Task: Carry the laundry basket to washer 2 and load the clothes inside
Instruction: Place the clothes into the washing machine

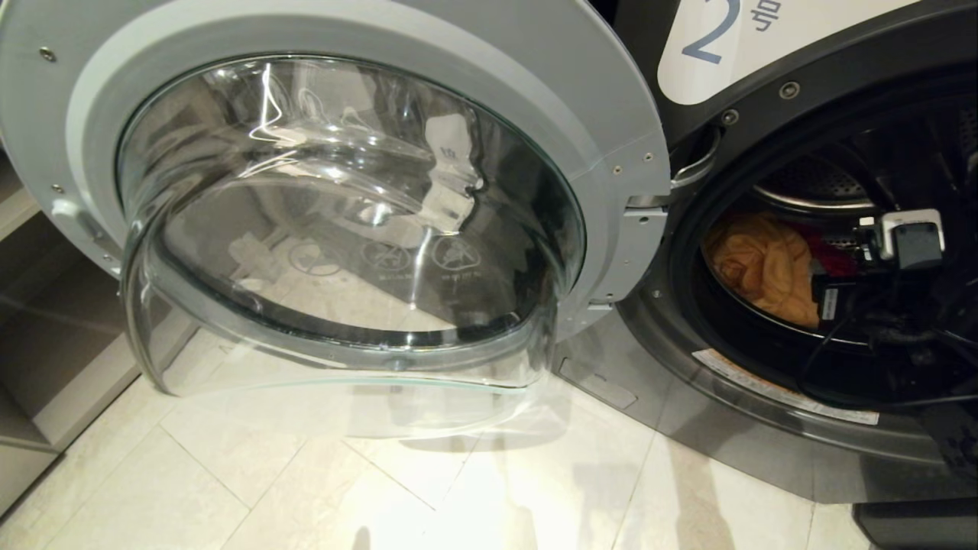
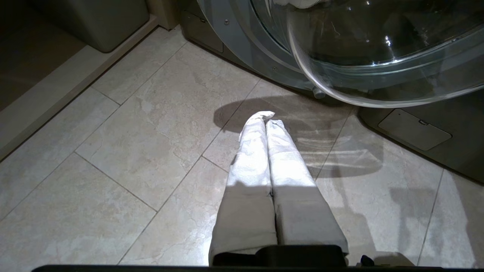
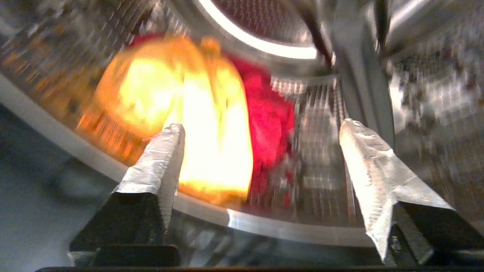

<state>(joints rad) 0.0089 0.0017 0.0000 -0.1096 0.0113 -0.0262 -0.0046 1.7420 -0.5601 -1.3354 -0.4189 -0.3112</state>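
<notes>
At the right of the head view, the right gripper (image 3: 261,128) reaches into washer 2 (image 1: 764,428), fingers spread wide and empty. The yellow garment (image 3: 181,113) lies in the drum, apparently dropped there. The left gripper (image 2: 266,119) hangs pinched shut above the floor (image 2: 113,151), idle.

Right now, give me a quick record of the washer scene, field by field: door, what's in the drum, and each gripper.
Washer: washer 2, dark grey front-loader
Door: glass door swung fully open
Drum contents: yellow garment and pink-red garment, lying side by side
Right gripper: right gripper open, empty, at the drum mouth facing the garments
Left gripper: left gripper shut, empty, over the tiled floor below the open door
Laundry basket: not in view
</notes>
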